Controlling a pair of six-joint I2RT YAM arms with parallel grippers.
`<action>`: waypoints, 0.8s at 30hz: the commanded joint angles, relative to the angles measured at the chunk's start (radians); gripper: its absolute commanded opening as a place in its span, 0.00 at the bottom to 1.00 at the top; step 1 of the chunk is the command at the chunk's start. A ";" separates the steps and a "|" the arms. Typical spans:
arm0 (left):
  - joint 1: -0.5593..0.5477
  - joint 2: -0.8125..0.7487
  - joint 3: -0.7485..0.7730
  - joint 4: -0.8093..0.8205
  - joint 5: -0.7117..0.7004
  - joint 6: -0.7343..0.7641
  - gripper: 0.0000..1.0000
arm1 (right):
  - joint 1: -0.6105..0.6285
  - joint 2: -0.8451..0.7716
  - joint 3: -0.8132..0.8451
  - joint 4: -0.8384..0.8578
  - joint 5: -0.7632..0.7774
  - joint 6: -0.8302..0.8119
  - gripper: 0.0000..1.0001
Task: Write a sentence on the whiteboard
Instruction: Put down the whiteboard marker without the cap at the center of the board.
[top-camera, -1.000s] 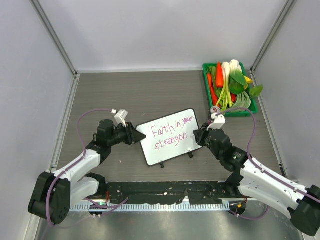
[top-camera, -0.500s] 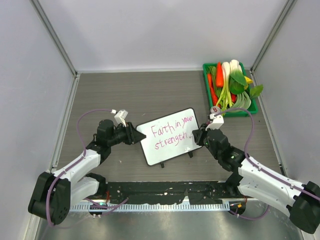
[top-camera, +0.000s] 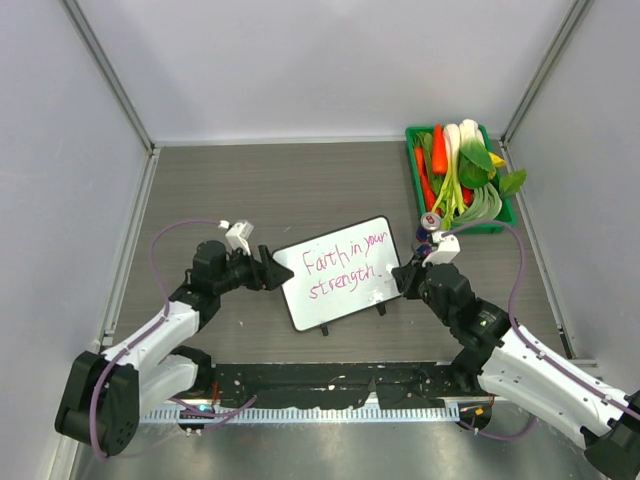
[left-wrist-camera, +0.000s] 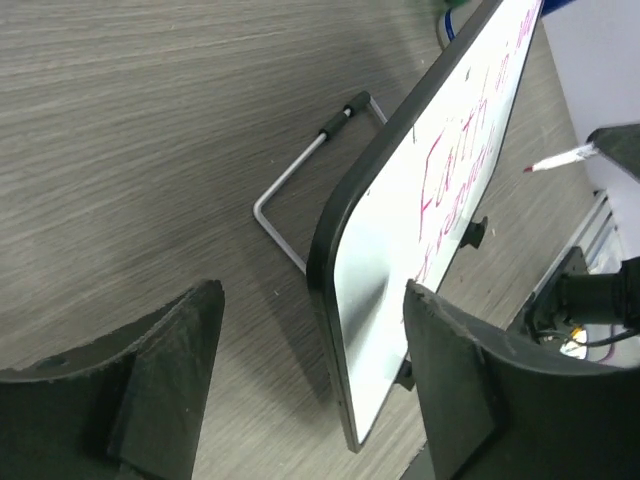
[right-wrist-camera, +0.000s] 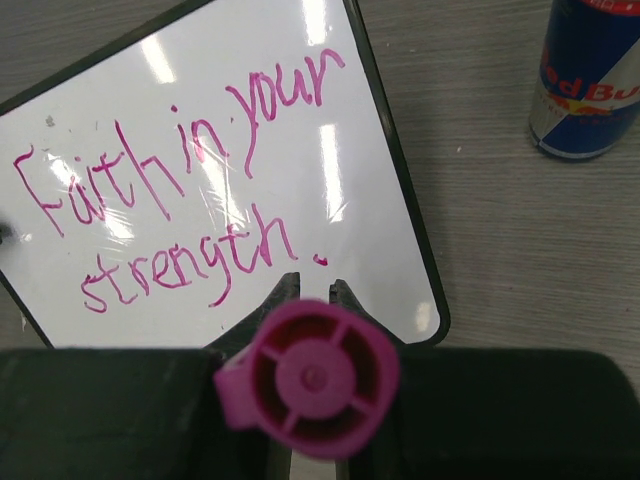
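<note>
As left fingers (left-wrist-camera: 155, 375) spread, whiteboard (left-wrist-camera: 385, 270) stands free.

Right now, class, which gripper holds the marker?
The right gripper, shut on the pink marker; the left gripper stands open around the edge of the whiteboard.

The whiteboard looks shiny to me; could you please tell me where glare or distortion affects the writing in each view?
Right wrist: bright streaks of glare cross the whiteboard and the sentence, yet it reads clearly; the marker blocks the bottom edge. Left wrist: the board is steeply foreshortened, its near corner dimmed by a grey reflection, the writing squeezed. Top external: even light, no glare, small legible text.
</note>
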 joint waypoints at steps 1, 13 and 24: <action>0.005 -0.078 -0.008 -0.026 -0.074 0.028 0.85 | -0.001 -0.015 0.037 -0.097 -0.066 0.082 0.02; 0.004 -0.303 0.081 -0.155 -0.239 -0.017 1.00 | -0.004 -0.015 -0.029 -0.211 -0.229 0.276 0.01; 0.005 -0.419 0.162 -0.216 -0.264 -0.063 1.00 | -0.010 -0.071 -0.203 -0.190 -0.373 0.497 0.21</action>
